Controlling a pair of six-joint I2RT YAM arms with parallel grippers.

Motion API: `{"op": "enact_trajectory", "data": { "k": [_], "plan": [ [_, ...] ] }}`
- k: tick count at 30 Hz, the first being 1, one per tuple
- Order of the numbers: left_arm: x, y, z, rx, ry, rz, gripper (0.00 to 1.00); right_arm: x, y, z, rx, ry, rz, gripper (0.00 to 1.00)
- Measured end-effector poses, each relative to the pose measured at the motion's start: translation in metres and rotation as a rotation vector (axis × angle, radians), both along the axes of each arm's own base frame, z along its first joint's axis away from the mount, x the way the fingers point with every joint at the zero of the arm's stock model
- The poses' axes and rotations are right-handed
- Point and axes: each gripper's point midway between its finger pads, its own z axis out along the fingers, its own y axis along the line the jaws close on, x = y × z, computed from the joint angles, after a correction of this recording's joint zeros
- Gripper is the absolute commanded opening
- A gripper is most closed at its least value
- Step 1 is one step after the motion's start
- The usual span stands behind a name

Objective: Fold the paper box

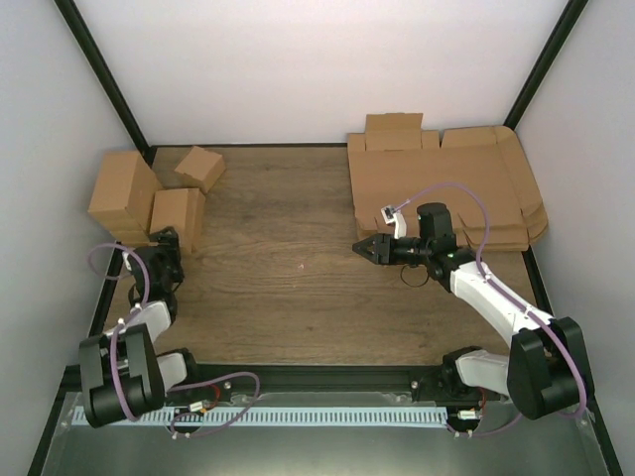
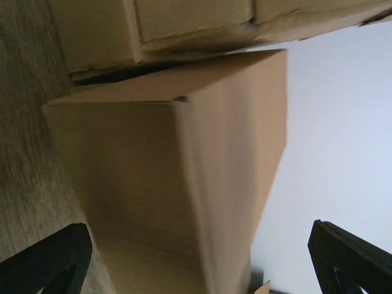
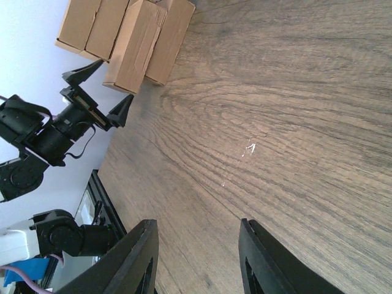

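The paper box stands as a folded plain brown box at the table's left, against other boxes. In the left wrist view the paper box fills the space ahead. My left gripper sits just in front of it, open wide; its fingers stand clear of the box's sides. The right wrist view also shows the box and the left gripper. My right gripper hovers over the bare wood right of centre, open with nothing between its fingers.
Two more folded brown boxes stand at the back left beside the paper box. A thick pile of flat cardboard sheets lies at the back right, close behind the right arm. Black frame posts and white walls close in the table.
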Motion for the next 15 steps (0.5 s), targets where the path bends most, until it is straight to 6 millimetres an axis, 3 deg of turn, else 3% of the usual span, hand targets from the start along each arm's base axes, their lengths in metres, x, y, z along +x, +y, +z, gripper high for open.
{"op": "enact_trajectory", "data": {
  "k": [7,15],
  "plan": [
    [0.007,-0.006,-0.024,-0.031,0.081,-0.045,0.93,0.000,0.000,0.000,0.002,0.001,0.002,0.39],
    [0.023,0.000,0.011,0.021,0.009,-0.050,0.92,-0.001,0.001,0.000,0.004,0.002,0.006,0.39]
  ]
}}
